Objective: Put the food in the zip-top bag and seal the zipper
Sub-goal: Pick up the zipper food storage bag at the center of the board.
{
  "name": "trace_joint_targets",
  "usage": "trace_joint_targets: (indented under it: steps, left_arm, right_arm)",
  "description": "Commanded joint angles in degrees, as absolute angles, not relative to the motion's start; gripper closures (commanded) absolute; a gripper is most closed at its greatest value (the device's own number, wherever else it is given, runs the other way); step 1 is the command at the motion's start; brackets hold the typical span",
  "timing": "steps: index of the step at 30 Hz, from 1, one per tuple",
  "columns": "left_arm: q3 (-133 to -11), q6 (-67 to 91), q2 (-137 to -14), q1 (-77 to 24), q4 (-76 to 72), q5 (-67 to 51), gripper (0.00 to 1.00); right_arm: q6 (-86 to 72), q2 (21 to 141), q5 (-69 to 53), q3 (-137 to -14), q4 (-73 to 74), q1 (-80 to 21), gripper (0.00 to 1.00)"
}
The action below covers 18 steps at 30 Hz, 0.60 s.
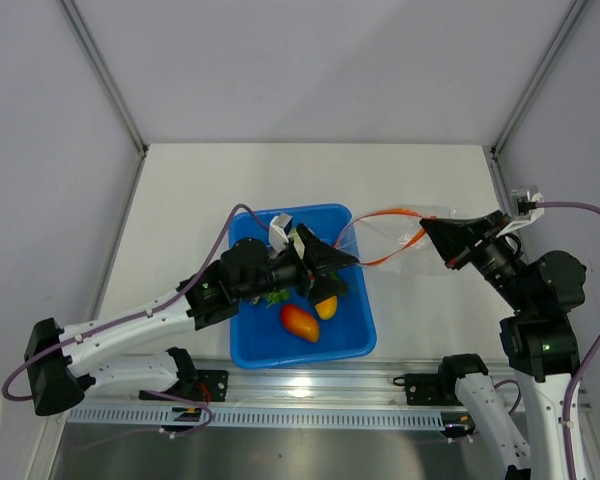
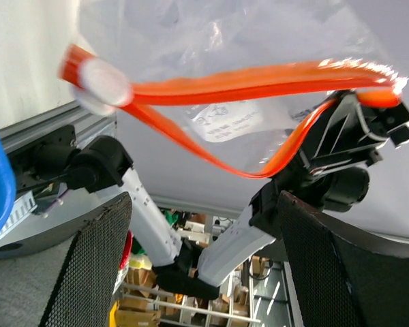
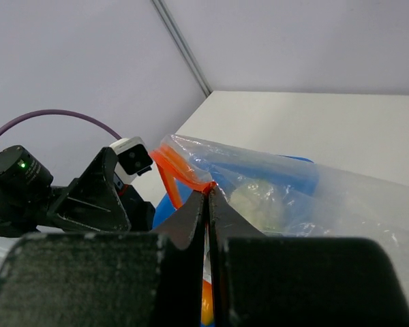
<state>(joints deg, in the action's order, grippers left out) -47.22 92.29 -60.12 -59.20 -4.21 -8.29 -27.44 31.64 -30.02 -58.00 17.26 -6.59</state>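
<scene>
The zip-top bag (image 1: pixel 400 232) hangs in the air right of the tray, its orange-red zipper (image 1: pixel 385 256) sagging open in a loop. My right gripper (image 1: pixel 432 230) is shut on the zipper's right end (image 3: pixel 206 188). My left gripper (image 1: pixel 346 262) is over the tray's right side, open and empty, and faces the bag's mouth (image 2: pixel 225 88); its mesh fingers (image 2: pixel 88 266) stand wide apart. In the blue tray (image 1: pixel 270 345) lie a red-orange fruit (image 1: pixel 298 322), an orange-yellow fruit (image 1: pixel 326 306) and a leafy green bunch (image 1: pixel 277 296). A pale green lump (image 3: pixel 253 197) shows through the bag's film.
The left arm (image 1: pixel 140 325) reaches in low from the left and hides part of the tray. An aluminium rail (image 1: pixel 310 385) runs along the near table edge. The right arm's base (image 1: pixel 421 389) stands at the right, and white walls close in the table's back and sides.
</scene>
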Motion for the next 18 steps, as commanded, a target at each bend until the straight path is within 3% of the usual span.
trace_joint_targets:
  steps: [1, 15, 18]
  left_arm:
    - [-51.5, 94.66, -61.26, -59.68, -7.02, -4.93, 0.11]
    - [-53.52, 97.82, -68.64, -59.59, -10.81, -6.5, 0.14]
    - [-55.01, 97.04, -70.13, -59.5, -11.43, -6.59, 0.26]
  right_arm:
    - [-28.04, 30.85, -30.59, -58.01, 15.82, -6.77, 1.0]
    - [-30.06, 30.76, -32.87, -58.54, 14.94, -6.94, 1.0]
    - [-30.67, 30.67, -33.4, -58.53, 15.03, -6.94, 1.0]
